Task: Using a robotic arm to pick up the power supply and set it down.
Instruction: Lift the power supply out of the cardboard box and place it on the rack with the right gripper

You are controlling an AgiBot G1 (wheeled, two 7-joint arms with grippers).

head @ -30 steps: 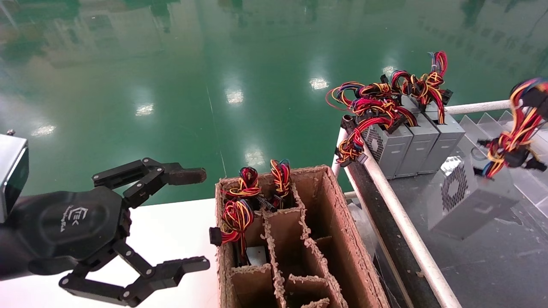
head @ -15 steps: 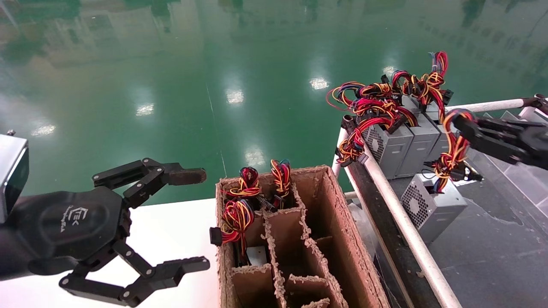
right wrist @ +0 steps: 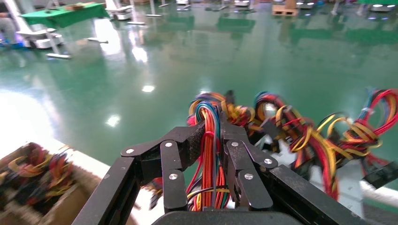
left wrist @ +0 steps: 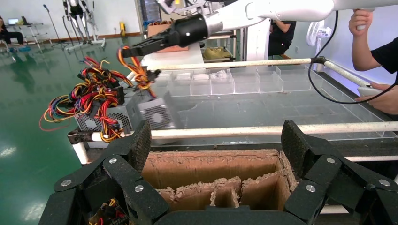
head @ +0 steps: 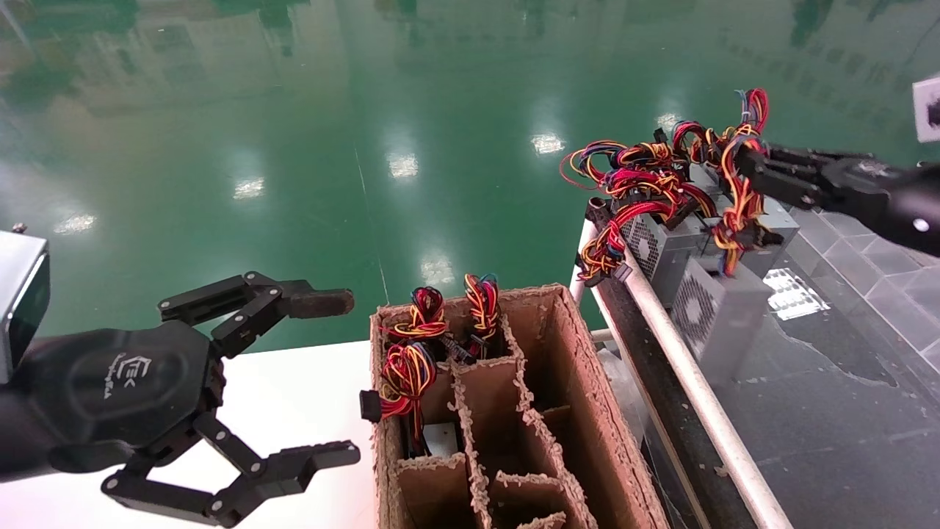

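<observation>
My right gripper (head: 740, 158) is shut on the red-yellow-orange wire bundle (right wrist: 209, 154) of the power supply (head: 716, 308). The grey box with its round fan grille hangs tilted below the fingers, just in front of the row of grey units (head: 661, 257) at the far end of the dark tray. In the left wrist view the same power supply (left wrist: 157, 112) hangs from the right gripper (left wrist: 136, 47) beyond the white rail. My left gripper (head: 330, 378) is parked open over the white table, to the left of the cardboard box, with nothing in it.
A brown cardboard divider box (head: 580, 367) holds more wired units in its far cells. A white rail (head: 683, 375) borders the dark tray (head: 844, 411). Clear compartment trays (left wrist: 244, 82) lie beyond it. A person's hands (left wrist: 371, 18) show beside the tray.
My right gripper has carried the power supply from the far right leftward and away, up to the row of grey units. The left arm has not moved.
</observation>
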